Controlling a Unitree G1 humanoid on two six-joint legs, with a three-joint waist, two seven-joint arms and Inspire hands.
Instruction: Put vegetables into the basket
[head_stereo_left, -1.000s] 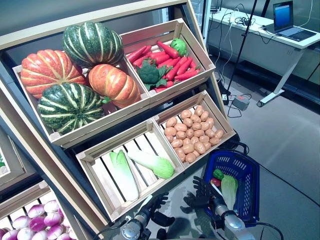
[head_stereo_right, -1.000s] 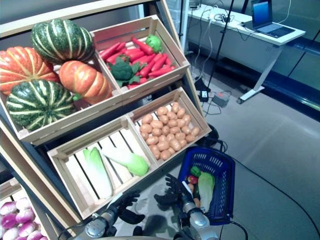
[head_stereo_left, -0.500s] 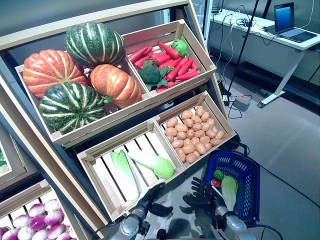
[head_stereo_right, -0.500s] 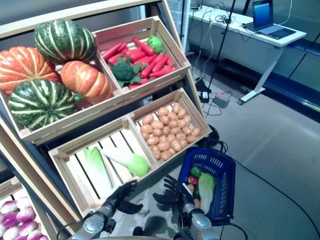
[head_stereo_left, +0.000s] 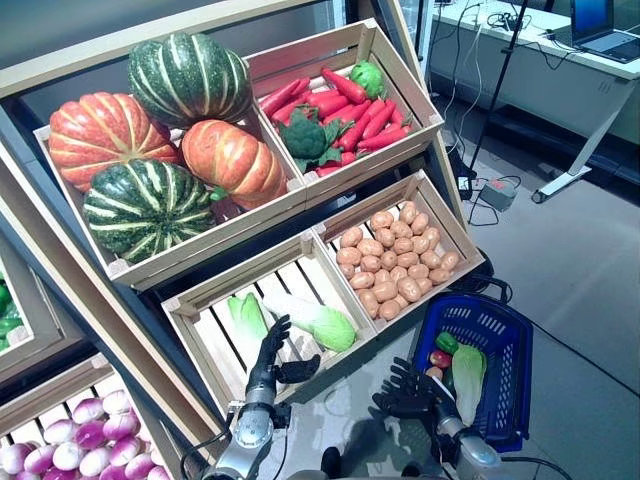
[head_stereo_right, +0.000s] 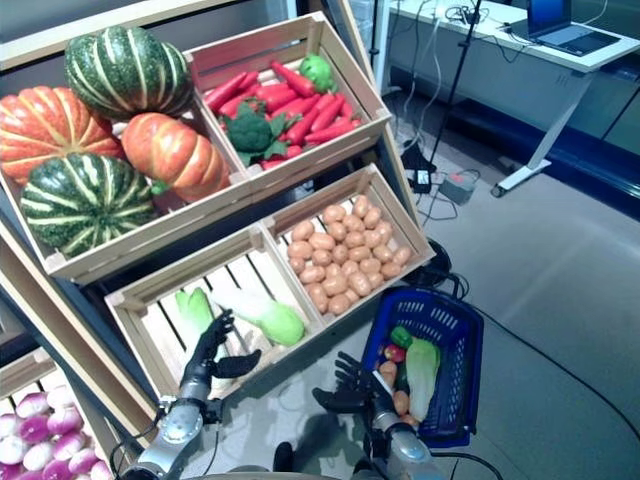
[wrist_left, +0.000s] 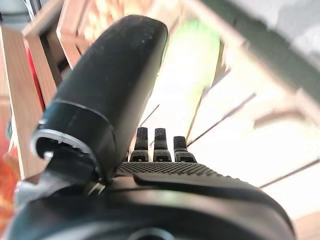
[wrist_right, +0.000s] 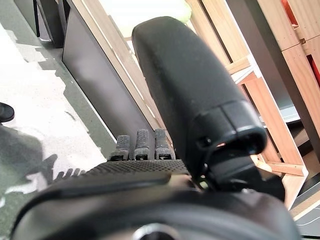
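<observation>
Left hand up into crate, fingers spread, empty, over napa cabbage; light, soft — I'd grip firm white stem.

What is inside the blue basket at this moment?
The blue basket holds a pale green cabbage, a small green vegetable, a red one and some brownish ones. Anything beneath these is covered and cannot be seen.

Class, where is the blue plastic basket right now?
In the eye views the blue plastic basket sits on the floor at the lower right, below the crate of potatoes and beside the robot's open right hand.
</observation>
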